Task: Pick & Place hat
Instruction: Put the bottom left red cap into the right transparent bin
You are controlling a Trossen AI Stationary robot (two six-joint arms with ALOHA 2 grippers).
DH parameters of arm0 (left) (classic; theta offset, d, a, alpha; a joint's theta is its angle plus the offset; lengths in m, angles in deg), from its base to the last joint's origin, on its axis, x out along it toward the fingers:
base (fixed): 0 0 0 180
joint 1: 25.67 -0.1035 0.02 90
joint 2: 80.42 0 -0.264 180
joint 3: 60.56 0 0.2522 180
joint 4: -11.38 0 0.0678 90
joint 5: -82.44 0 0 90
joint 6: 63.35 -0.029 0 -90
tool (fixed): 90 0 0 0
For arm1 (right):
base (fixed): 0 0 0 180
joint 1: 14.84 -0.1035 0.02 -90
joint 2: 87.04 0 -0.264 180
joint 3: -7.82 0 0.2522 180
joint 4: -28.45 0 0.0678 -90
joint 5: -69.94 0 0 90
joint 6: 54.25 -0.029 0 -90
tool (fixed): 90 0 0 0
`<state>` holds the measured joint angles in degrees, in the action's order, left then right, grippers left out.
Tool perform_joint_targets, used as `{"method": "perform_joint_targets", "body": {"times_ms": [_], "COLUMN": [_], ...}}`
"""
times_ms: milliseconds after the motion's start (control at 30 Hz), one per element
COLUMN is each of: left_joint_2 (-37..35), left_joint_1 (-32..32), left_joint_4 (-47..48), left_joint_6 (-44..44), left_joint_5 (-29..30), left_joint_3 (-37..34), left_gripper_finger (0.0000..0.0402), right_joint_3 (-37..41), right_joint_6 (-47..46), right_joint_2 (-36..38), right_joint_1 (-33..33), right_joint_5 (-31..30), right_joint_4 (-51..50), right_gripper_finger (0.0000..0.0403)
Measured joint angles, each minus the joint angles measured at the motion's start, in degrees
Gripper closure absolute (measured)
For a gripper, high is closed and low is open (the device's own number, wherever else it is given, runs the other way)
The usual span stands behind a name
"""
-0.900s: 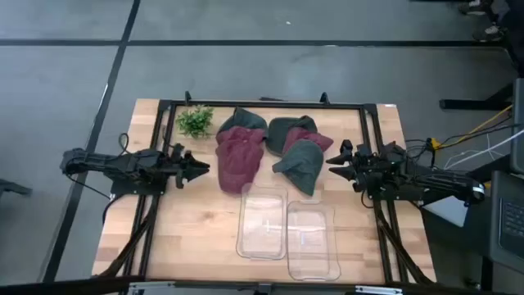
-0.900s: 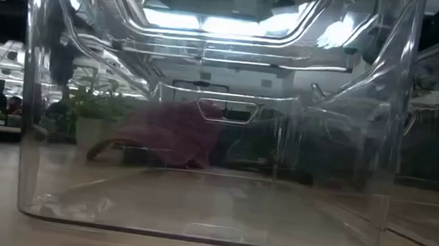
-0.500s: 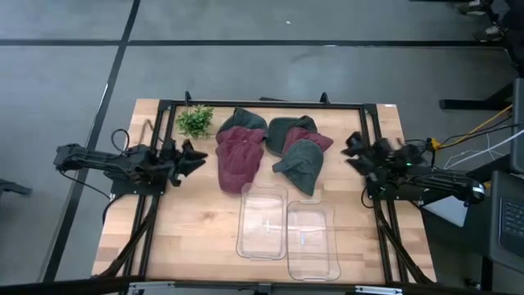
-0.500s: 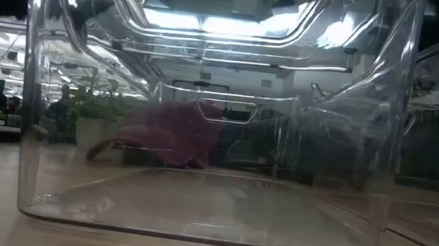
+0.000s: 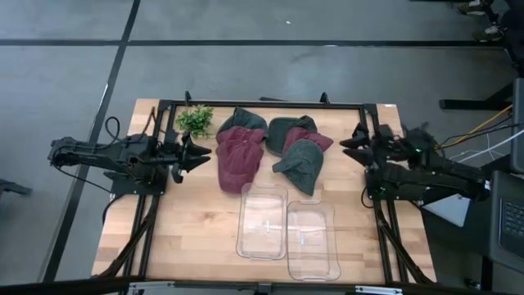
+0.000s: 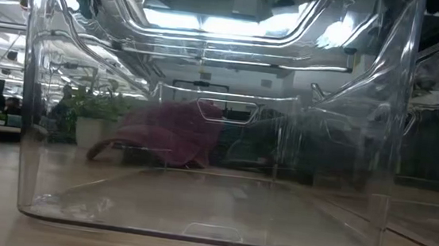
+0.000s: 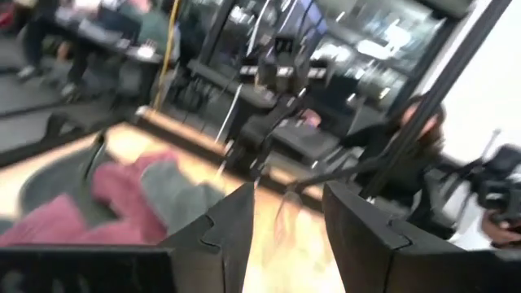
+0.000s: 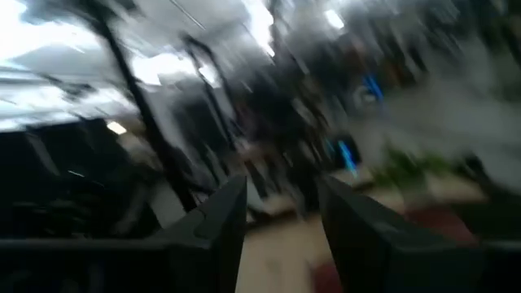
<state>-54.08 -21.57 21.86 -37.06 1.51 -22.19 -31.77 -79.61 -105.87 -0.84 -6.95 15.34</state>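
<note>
So the hats lie in a heap at the table's [image 5: 196,221] far middle: a maroon hat [image 5: 238,157] nearest the left gripper [image 5: 199,156], a grey hat [image 5: 303,164] toward the right gripper [image 5: 347,144]. Both grippers hang empty with fingers parted, each just off its own side of the pile. 2 clear bins [image 5: 286,229] wait nearer the front, likely as drop spots.
</note>
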Motion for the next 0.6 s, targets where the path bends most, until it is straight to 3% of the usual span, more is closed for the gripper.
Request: {"method": "perform_joint_targets", "body": {"times_ms": [300,600], "left_joint_2": [5.9,15.28], "left_joint_1": [0.0,-0.15], "left_joint_4": [10.06,10.33], "left_joint_6": [5.37,-4.49], "left_joint_5": [-0.71,7.67], "left_joint_3": [4.39,4.41], "left_gripper_finger": [0.0259,0.0259], "right_joint_3": [-11.67,-17.84], "right_joint_6": [0.97,10.42], "right_joint_2": [-19.27,-32.71], "right_joint_1": [-0.02,-0.02], "right_joint_5": [0.52,0.43], "right_joint_4": [-25.58,-25.19], "right_gripper_finger": [0.0248,0.0248]}}
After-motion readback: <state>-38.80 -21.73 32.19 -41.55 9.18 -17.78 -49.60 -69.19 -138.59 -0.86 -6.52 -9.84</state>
